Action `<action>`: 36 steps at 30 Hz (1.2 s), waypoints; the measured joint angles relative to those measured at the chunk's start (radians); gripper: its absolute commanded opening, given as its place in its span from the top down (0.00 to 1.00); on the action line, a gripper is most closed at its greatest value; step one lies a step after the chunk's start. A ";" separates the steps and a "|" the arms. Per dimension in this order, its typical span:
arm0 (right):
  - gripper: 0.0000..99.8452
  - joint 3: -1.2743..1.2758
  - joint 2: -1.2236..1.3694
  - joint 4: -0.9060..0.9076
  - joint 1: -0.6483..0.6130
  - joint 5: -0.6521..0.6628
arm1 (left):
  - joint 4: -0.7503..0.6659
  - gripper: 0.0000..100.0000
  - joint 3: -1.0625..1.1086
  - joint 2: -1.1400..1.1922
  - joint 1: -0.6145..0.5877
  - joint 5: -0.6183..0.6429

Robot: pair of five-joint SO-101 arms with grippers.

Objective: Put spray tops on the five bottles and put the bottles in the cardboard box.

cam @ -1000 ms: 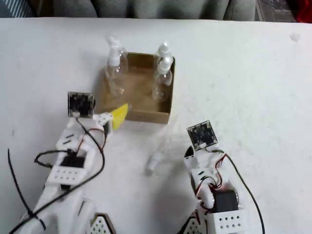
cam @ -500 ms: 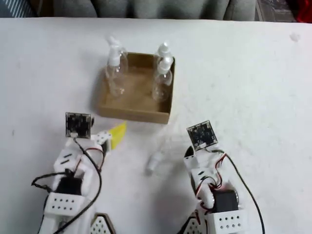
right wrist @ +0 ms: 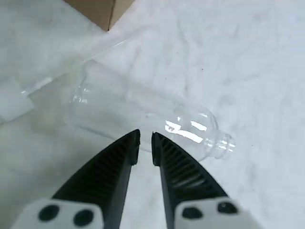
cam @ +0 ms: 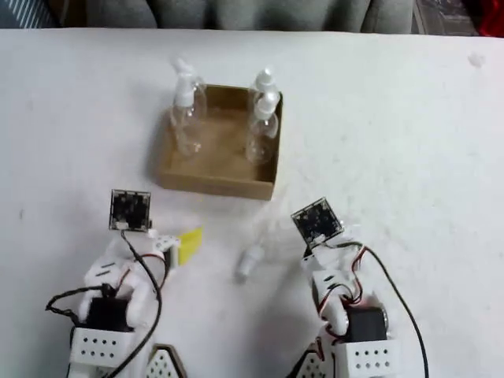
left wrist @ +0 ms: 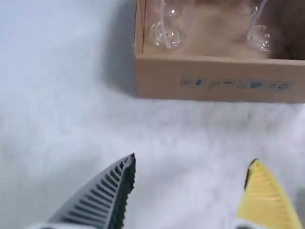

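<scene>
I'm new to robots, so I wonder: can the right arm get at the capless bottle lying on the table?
Probably yes: the bottle lies right before the right gripper with nothing between them, though the gripper is only slightly open and would have to open wider first.

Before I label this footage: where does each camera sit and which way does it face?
High view: above the table, looking down; left arm, right arm, cardboard box beyond.
Left wrist view: on left arm, facing the box's wall; open left gripper.
Right wrist view: on right arm, over a capless bottle; slightly open right gripper.
Shared: high and left wrist views show the box.
</scene>
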 measured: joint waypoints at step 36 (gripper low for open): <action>0.98 0.005 0.000 0.000 0.189 0.072 | 0.003 0.98 0.000 -0.006 0.000 -0.061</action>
